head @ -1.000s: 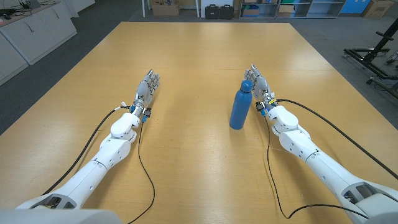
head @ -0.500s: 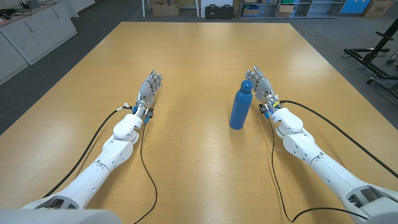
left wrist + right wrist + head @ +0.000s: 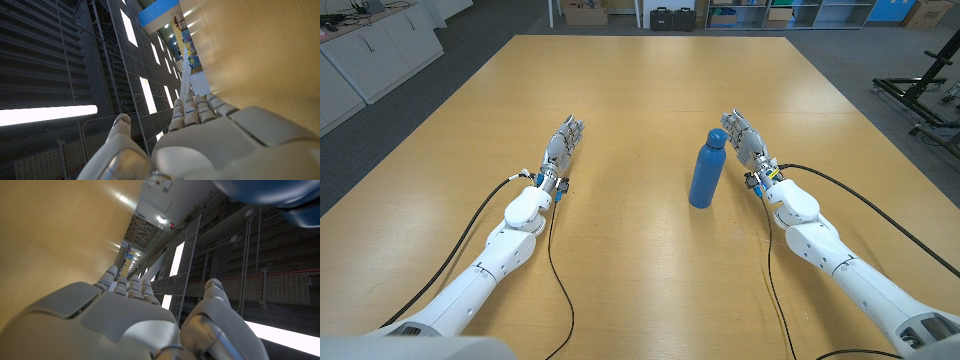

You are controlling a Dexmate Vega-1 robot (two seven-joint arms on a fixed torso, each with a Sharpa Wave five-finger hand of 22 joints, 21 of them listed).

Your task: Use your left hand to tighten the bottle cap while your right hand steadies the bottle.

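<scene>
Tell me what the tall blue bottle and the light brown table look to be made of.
Tall blue bottle: probably painted metal, matte finish with only a soft sheen, cap the same blue. Light brown table: wood or wood veneer, with faint grain lines and a smooth, low-gloss surface.

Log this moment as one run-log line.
left hand: open, away from bottle | right hand: open beside bottle, not gripping | cap: untouched

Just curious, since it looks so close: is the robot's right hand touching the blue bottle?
Apart. The head view shows a strip of table between the right hand and the blue bottle.
</scene>
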